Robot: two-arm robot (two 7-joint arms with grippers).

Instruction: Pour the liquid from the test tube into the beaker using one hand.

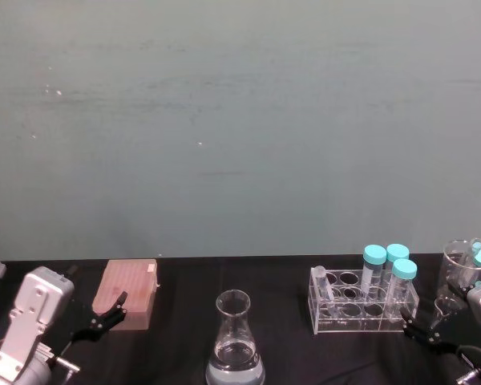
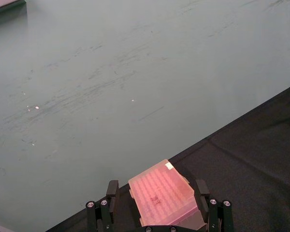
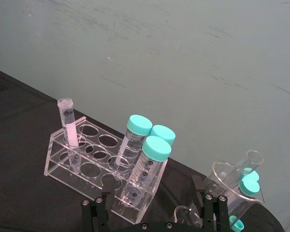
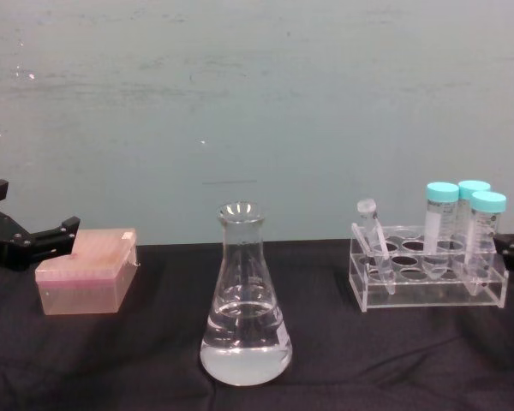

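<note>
The test tube [image 3: 68, 128] leans uncapped in the left end of a clear rack [image 3: 63, 164], also seen as the test tube [image 4: 373, 235] from the chest. I cannot make out liquid inside it. The beaker [image 4: 244, 300], a conical flask, stands at the table's middle front with clear liquid [image 4: 244, 351] in its base. My right gripper [image 3: 152, 203] hovers open, just right of and nearer me than the rack, holding nothing. My left gripper [image 2: 156, 193] is open at the far left, near a pink box.
A pink tip box [image 4: 86, 270] sits at the left, just beyond the left gripper [image 1: 104, 317]. Three teal-capped tubes [image 3: 145, 145] stand in the rack's right end. A small glass beaker [image 3: 232, 186] with capped tubes stands right of the rack. Black cloth lies bare between flask and rack.
</note>
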